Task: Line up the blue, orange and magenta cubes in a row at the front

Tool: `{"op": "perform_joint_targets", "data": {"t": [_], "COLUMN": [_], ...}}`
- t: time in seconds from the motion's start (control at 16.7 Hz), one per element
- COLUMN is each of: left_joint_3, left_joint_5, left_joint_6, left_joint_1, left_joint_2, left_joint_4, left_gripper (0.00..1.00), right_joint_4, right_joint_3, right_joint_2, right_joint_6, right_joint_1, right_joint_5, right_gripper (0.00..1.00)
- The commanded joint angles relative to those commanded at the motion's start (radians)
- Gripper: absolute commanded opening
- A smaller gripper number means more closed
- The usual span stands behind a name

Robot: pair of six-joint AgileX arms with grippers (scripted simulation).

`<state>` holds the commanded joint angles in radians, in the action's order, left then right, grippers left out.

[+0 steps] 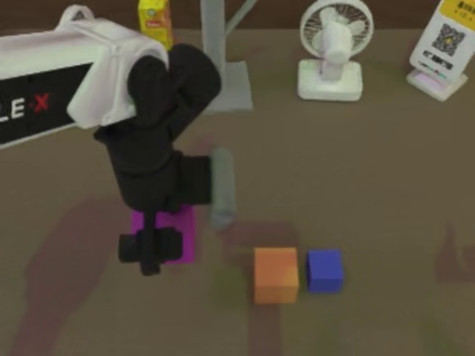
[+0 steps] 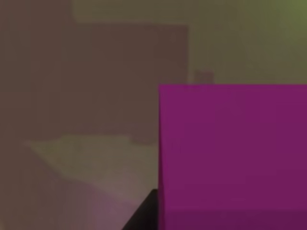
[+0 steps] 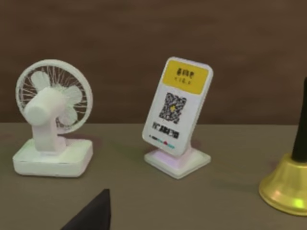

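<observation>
The magenta cube rests left of centre, mostly hidden beneath my left gripper, which comes down on it from above. In the left wrist view the magenta cube fills the right half, and one dark finger lies flush against its side, so the gripper is shut on it. The orange cube and the smaller blue cube sit side by side near the front, to the right of the magenta one and closer to the front edge. My right arm is parked outside the top view.
Along the back stand a yellow juice carton, a grey stand, a white desk fan and a QR-code sign. The right wrist view also shows a brass bell.
</observation>
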<state>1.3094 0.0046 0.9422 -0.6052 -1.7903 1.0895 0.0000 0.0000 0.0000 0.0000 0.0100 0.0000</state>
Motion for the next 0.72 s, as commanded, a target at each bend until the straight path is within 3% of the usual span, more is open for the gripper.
{"op": "perform_joint_targets", "data": {"t": [0.42,0.72], "left_joint_3": [-0.02,-0.112], "left_joint_5": [0.0,0.0], "left_joint_6": [-0.004,-0.013], "left_joint_1": [-0.027,-0.031], "left_joint_2": [0.016,-0.04], "left_joint_4": [-0.006,-0.163], "left_gripper": [0.0,0.0], "right_joint_4": [0.0,0.0], "right_joint_3": [0.0,0.0], "right_joint_2": [0.0,0.0], "right_joint_6": [0.0,0.0], "right_joint_1": [0.0,0.0], "right_joint_5": [0.0,0.0], "right_gripper": [1.0,1.0]}}
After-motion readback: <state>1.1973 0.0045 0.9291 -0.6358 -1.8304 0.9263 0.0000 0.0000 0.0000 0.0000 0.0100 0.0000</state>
